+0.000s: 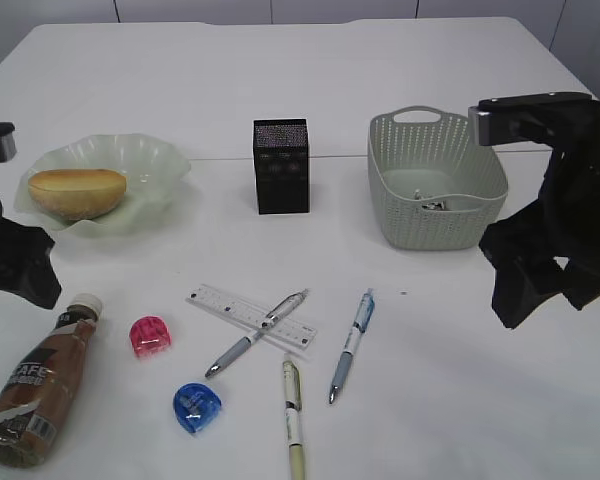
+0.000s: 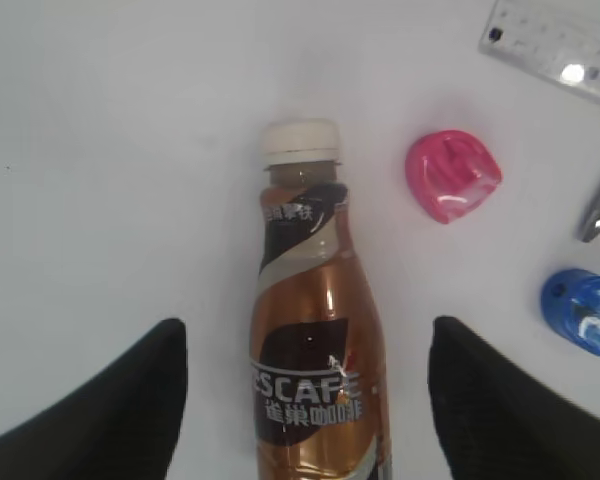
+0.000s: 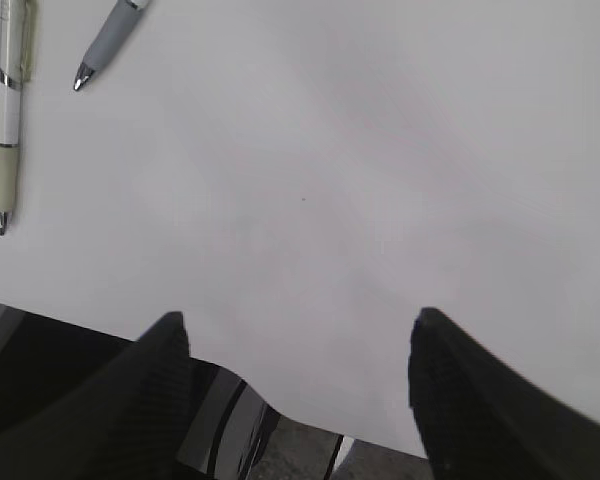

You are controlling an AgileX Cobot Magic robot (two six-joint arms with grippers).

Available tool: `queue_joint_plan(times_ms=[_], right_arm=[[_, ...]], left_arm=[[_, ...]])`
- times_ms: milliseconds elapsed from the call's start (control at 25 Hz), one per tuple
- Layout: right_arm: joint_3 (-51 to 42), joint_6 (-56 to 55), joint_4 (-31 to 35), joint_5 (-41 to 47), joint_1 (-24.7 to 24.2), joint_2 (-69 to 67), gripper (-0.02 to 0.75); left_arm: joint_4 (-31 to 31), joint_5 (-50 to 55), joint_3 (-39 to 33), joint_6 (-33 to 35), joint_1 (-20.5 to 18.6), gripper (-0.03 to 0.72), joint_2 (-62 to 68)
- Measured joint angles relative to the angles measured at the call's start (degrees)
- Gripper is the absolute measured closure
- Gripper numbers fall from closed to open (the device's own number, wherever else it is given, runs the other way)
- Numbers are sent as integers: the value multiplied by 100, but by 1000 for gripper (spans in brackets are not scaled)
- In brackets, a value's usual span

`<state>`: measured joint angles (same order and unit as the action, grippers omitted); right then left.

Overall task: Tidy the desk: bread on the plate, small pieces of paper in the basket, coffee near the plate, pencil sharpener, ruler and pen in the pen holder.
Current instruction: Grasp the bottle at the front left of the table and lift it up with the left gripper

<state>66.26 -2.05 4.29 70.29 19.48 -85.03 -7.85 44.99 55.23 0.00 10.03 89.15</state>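
A: One wide white desk (image 1: 300,80), matte, with a thin seam running across it behind the objects; pale panelled wall beyond the far edge.

B: Materials?

A: Bread (image 1: 77,192), golden and oblong, lies in the plate (image 1: 160,160), a translucent pale green dish with a ruffled rim. Pen holder (image 1: 281,166), black square mesh, stands upright mid-desk. Basket (image 1: 435,180), grey-green perforated plastic, sits to its right with small scraps inside.

B: Foreground?

A: Clear ruler (image 1: 225,304) lies flat, a grey-grip pen (image 1: 257,333) crossing over it. Two more pens lie near: one blue-trimmed (image 1: 352,345), one pale yellow-green (image 1: 294,418). A pink sharpener (image 1: 150,336) and a blue sharpener (image 1: 196,407), both glossy domed plastic.

B: Coffee?

A: Coffee (image 2: 315,360) lies on its side at the near left, white cap toward the plate, well apart from it.

B: Grippers?

A: Left gripper (image 2: 305,400) hangs above and short of the bottle, fingers spread. Right gripper (image 3: 300,400) hangs spread over bare desk at the near edge, holding nothing.
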Motion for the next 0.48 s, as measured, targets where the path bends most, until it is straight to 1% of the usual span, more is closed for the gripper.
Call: queue_joint_plan(times_ms=[160,480], right_arm=[[0,0,5,0,0,9,239],[0,0,5,0,0,9,239]], left_arm=[[-88,-83,0,-41,0,99,456],[-218,-280,0,-54,43,97,983]])
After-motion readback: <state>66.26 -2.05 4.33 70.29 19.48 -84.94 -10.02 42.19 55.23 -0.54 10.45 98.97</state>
